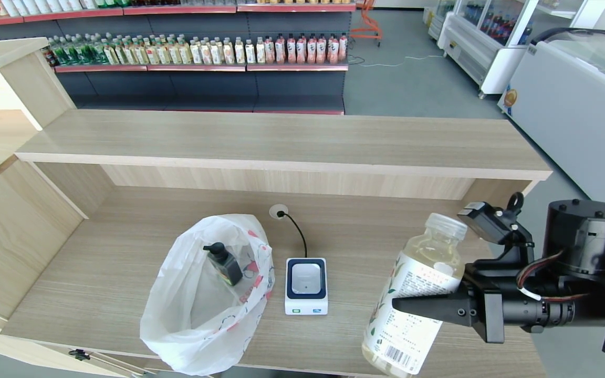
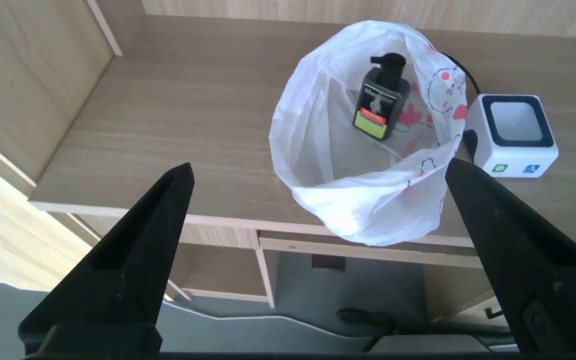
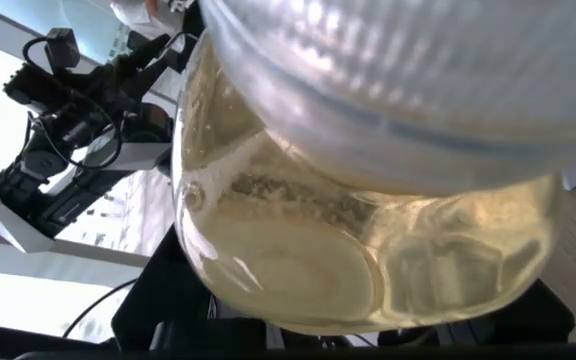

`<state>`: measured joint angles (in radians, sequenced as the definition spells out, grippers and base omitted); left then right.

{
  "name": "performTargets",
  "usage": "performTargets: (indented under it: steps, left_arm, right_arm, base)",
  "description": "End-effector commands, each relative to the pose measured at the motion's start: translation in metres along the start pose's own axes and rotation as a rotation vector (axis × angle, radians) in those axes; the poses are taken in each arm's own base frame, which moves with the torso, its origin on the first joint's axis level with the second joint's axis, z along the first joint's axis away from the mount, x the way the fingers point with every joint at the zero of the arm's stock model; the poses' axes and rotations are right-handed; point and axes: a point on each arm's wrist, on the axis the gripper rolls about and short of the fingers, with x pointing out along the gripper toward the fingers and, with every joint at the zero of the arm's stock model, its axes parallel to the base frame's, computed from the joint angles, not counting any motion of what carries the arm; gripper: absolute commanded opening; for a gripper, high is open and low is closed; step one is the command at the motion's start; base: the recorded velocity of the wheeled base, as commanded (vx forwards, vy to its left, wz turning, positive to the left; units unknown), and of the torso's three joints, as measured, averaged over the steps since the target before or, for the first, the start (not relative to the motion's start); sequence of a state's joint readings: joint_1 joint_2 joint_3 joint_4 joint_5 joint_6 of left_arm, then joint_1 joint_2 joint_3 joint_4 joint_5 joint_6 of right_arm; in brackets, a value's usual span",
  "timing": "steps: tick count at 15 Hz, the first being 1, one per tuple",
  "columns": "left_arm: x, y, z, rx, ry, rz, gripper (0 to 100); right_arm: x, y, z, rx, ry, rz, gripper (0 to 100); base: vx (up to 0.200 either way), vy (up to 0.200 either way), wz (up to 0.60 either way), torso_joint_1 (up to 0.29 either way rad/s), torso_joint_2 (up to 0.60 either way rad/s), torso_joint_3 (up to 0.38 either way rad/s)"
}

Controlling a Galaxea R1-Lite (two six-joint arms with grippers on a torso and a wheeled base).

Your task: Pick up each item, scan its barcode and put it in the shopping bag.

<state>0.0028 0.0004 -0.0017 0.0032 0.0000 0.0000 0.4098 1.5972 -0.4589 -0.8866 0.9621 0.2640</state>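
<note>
The tabletop [image 1: 124, 273] is the lower wooden surface in front of a raised ledge, and it carries the 2 stations the task needs, set close together near its front edge. The white shopping bag [image 1: 176, 325] slumps at the front edge, left of centre, its mouth spread wide and facing up, which looks meant to let items drop in from above. The right gripper [image 1: 407, 304] reaches in from the right and is clamped across the middle of a clear bottle [image 1: 423, 273] of pale drink, holding it in the air over the front right corner of the tabletop, cap uppermost and leaning slightly to the right. Gripping at the label's middle leaves the lower label free. The left gripper [image 2: 313, 290] hangs over the front edge near the bag with its jaws spread wide and nothing between them, probably waiting. The scanner [image 1: 306, 286], a small white box with a dark-framed window facing up, sits just right of the bag, so a scanned item has only a short way to go. 1 dark pump bottle [image 1: 223, 262] already lies inside the bag. The barcode [image 1: 398, 357] sits low on the held bottle and faces the front, not the scanner, so the bottle likely needs carrying left and turning down over the window.
</note>
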Motion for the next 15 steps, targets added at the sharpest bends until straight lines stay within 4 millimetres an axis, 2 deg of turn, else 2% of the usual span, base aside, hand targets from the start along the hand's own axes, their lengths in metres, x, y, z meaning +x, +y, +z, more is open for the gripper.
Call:
performTargets:
  steps: [1,8,9,11,12,13,14,15]
  left_arm:
    - [0.0,0.0,0.0,0.0,0.0,0.0,100]
    - [0.0,0.0,0.0,0.0,0.0,0.0,100]
    - [0.0,0.0,0.0,0.0,0.0,0.0,100]
    - [0.0,0.0,0.0,0.0,0.0,0.0,100]
    - [0.0,0.0,0.0,0.0,0.0,0.0,100]
    - [0.0,0.0,0.0,0.0,0.0,0.0,100]
    - [0.0,0.0,0.0,0.0,0.0,0.0,100]
    - [0.0,0.0,0.0,0.0,0.0,0.0,100]
  right_arm:
    - [0.0,0.0,0.0,-0.004,-0.002,-0.002,0]
    - [-0.004,0.001,0.002,-0.069,-0.015,-0.025,0]
    - [-0.01,-0.004,0.005,-0.115,-0.043,-0.106,0]
    - [-0.021,-0.018,0.004,-0.394,-0.039,-0.404,0]
    - [-0.025,-0.019,0.003,-0.454,-0.025,-0.481,0]
    - [-0.046,-0.021,0.005,-0.59,-0.003,-0.707,0]
    - [-0.059,-0.02,0.011,-0.664,0.002,-0.834,0]
    - [-0.063,-0.019,0.013,-0.691,0.004,-0.875,0]
  base:
    - [0.0,0.0,0.0,0.0,0.0,0.0]
    - [0.0,0.0,0.0,0.0,0.0,0.0]
    - [0.0,0.0,0.0,0.0,0.0,0.0]
    - [0.0,0.0,0.0,0.0,0.0,0.0]
    - [0.0,0.0,0.0,0.0,0.0,0.0]
    - [0.0,0.0,0.0,0.0,0.0,0.0]
    - [0.0,0.0,0.0,0.0,0.0,0.0]
    - [0.0,0.0,0.0,0.0,0.0,0.0]
